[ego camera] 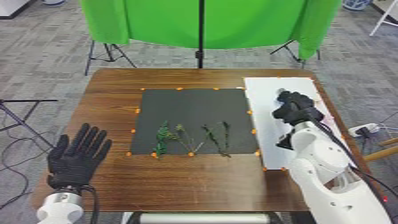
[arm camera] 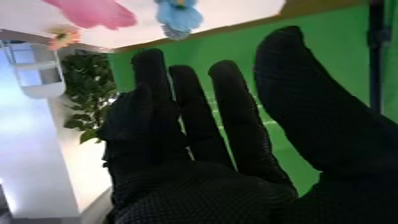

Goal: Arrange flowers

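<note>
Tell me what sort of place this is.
Most likely a robotics lab or test studio: green cloth hangs behind the wooden table, orange marks edge the dark mat on it, and the robot's gloved left hand is over the table's near left.

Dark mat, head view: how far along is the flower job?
Looks done: green sprigs lie along the near part of the dark mat.
In hand: nothing that I can make out; the right hand is over the white board, fingers extended.
Left, probably: the blooms on the board, including a pink flower and a blue flower. Likely early stage.
</note>
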You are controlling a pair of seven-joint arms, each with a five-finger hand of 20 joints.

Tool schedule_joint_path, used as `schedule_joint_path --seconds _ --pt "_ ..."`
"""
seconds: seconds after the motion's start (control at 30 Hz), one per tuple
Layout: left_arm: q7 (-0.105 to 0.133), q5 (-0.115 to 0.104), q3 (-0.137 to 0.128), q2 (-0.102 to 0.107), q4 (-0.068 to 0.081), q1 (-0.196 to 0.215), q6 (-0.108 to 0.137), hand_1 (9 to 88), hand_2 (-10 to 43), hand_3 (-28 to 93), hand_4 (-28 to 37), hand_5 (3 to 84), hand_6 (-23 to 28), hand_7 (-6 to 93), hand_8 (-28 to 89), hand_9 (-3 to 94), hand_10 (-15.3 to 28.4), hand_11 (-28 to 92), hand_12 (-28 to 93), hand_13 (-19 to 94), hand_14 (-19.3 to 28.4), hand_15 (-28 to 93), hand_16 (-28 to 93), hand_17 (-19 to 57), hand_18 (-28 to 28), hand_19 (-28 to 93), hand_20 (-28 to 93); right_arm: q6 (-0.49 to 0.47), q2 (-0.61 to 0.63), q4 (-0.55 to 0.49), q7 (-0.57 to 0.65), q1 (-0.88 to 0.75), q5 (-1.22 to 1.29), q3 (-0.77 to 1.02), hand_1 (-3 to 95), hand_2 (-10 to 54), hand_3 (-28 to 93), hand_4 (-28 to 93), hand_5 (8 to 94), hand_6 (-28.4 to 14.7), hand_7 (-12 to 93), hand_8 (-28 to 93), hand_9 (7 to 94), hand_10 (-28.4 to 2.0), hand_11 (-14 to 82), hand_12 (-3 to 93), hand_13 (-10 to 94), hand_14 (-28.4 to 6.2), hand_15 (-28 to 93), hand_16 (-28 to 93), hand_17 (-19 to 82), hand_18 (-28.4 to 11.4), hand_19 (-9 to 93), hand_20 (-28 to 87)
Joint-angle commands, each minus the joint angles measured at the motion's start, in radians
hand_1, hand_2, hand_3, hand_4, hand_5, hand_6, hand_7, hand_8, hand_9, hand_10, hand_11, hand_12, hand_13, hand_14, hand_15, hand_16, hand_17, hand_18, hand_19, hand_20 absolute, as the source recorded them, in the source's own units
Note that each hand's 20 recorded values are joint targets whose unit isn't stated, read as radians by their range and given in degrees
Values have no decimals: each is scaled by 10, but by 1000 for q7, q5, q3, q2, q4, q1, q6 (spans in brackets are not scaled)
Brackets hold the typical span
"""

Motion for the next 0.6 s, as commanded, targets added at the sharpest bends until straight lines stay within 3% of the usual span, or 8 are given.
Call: schedule_joint_path --seconds 0.03,0.17,0.27,0.3,0.4,0.47,0.53,0.6 --pt "-2 10 3 -12 -2 18 4 281 115 788 -283 451 100 102 -87 388 156 189 99 270 163 329 -69 -83 133 332 109 3 37 95 -57 35 -122 -52 476 -95 862 -283 485 -40 171 -143 460 -161 158 135 375 -175 578 127 256 -259 893 514" --pt "-2 0 7 -12 -1 17 8 280 115 788 -283 452 100 103 -88 388 156 190 99 270 163 329 -69 -83 133 333 110 -14 58 153 -89 73 -170 -97 497 -95 860 -283 536 -17 175 -148 516 -135 165 131 391 -169 630 146 262 -255 905 522" --pt "-21 -46 6 -11 0 8 0 281 116 787 -283 452 101 104 -87 389 157 190 99 270 162 328 -70 -83 133 333 110 -29 64 187 -97 91 -181 -115 509 -95 856 -283 555 -8 179 -151 560 -136 175 136 408 -166 676 164 270 -251 915 532" --pt "-23 -52 6 -10 -2 7 2 281 118 785 -283 453 102 103 -87 389 156 190 99 271 162 328 -70 -83 133 333 110 -24 65 194 -100 91 -184 -117 511 -95 856 -283 558 -7 180 -151 567 -135 177 137 413 -165 683 166 271 -251 917 534" --pt "-28 -45 4 -13 -2 8 0 281 122 782 -283 455 102 103 -87 389 156 191 99 270 163 328 -70 -83 133 334 110 -29 53 214 -98 93 -177 -116 529 -95 851 -283 566 -9 179 -151 603 -128 207 151 442 -164 726 188 284 -248 927 547" --pt "-30 -52 3 -12 0 7 -3 281 124 781 -283 455 103 104 -87 389 157 191 99 270 163 328 -70 -83 133 335 110 -17 47 223 -89 88 -165 -116 567 -95 784 -283 571 -15 175 -146 629 -129 239 164 495 -141 684 298 301 -244 929 544" --pt "-29 -59 3 -12 -1 7 3 281 124 780 -283 455 103 104 -87 389 157 190 99 270 162 327 -70 -83 133 336 111 19 46 231 -83 79 -156 -117 615 -95 718 -283 589 -16 183 -145 671 -127 240 217 548 -116 637 365 314 -237 927 532" --pt "-29 -54 2 -13 -1 10 2 280 125 780 -283 456 103 103 -87 389 157 191 99 270 163 328 -70 -83 133 337 110 47 46 231 -85 68 -150 -115 645 -95 695 -283 623 -12 212 -152 752 -110 151 357 602 -94 606 389 334 -227 921 519"
